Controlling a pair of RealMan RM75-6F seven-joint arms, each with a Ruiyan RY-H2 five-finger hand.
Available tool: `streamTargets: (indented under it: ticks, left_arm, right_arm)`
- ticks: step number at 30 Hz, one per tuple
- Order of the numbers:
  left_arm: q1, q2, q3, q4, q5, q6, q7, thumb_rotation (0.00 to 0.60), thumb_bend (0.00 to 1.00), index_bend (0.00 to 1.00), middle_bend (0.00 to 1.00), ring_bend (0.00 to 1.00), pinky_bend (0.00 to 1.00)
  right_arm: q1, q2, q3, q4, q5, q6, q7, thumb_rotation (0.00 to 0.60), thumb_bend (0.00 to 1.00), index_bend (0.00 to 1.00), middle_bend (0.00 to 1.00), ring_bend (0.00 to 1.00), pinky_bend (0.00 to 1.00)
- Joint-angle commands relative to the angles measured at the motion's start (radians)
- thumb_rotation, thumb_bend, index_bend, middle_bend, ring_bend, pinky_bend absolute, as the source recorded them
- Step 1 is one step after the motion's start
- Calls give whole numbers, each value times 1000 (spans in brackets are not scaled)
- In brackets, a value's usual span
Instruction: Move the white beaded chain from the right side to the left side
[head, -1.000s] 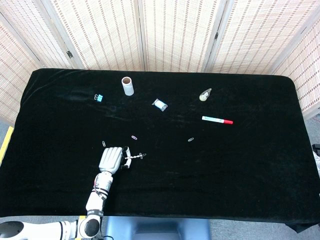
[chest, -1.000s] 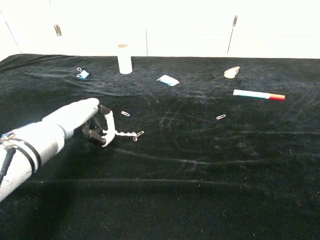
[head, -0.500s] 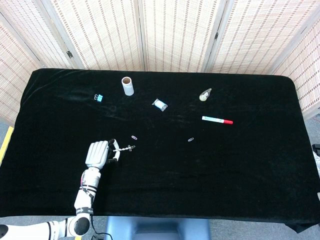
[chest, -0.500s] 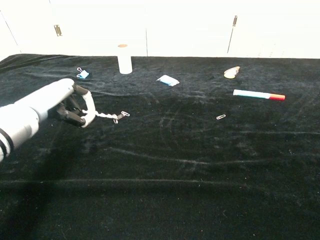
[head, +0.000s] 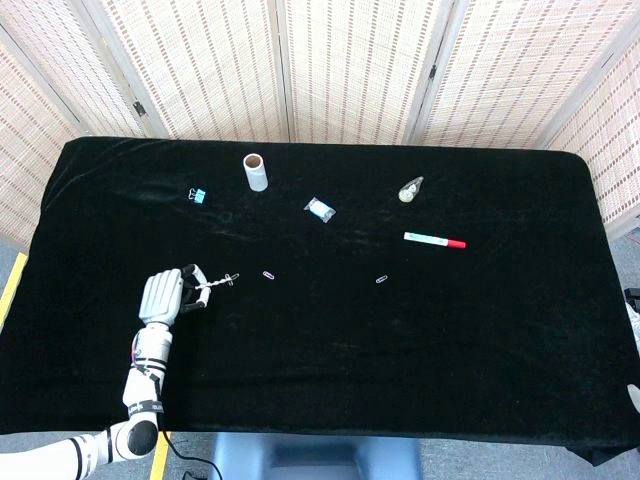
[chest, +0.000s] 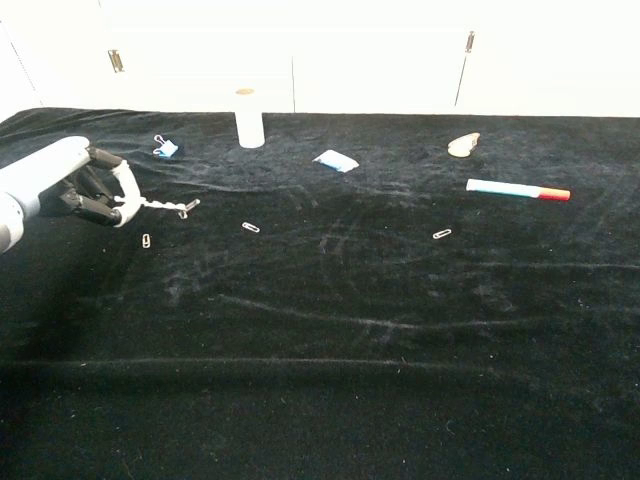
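Note:
My left hand hovers over the left part of the black table, pinching one end of the white beaded chain. The short chain sticks out to the right of the fingers, with paper clips at its free end. A paper clip lies on the cloth just below the hand in the chest view. My right hand does not show in either view.
On the table lie a blue binder clip, a white tube, a small white packet, a marker with a red cap, a beige object and more paper clips.
My left hand has carried the chain leftward and a little away from the front edge, still holding its end.

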Motion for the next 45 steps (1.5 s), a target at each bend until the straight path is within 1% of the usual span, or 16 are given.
streamTargets:
  ticks: [1,9,20,36,40,43,45]
  left_arm:
    - [-2,3,-5,33,-9,-30,-29,600,700,798,1000,1000,1000]
    - [-10,-6,-7,114,-25,-88,-86,600,701,799,1000,1000,1000]
    - [-16,-15,-5,192,-42,-160,-146,600,701,800,999,1000,1000]
    - [-12,-19,-1,229,-40,-187,-189,600,701,800,999,1000,1000]
    - [-4,-7,-3,200,-17,-161,-202,600,701,800,1000,1000,1000]
    - [15,22,0,126,26,-106,-207,600,702,800,999,1000,1000]
    - [36,51,14,50,64,-64,-207,600,702,799,1000,1000,1000]
  right_arm:
    - [4,3,-2,-18,-3,-7,-17,600,341,58,0,0,0]
    - [9,6,-3,-52,1,-23,-49,600,341,58,0,0,0]
    - [9,4,-4,-71,4,-29,-74,600,341,58,0,0,0]
    - [18,3,-7,-81,1,-47,-89,600,341,58,0,0,0]
    - [18,3,-7,-82,1,-46,-89,600,340,58,0,0,0]
    - [18,4,-8,-81,-1,-46,-87,600,341,58,0,0,0]
    - [19,4,-9,-78,-2,-47,-85,600,341,58,0,0,0]
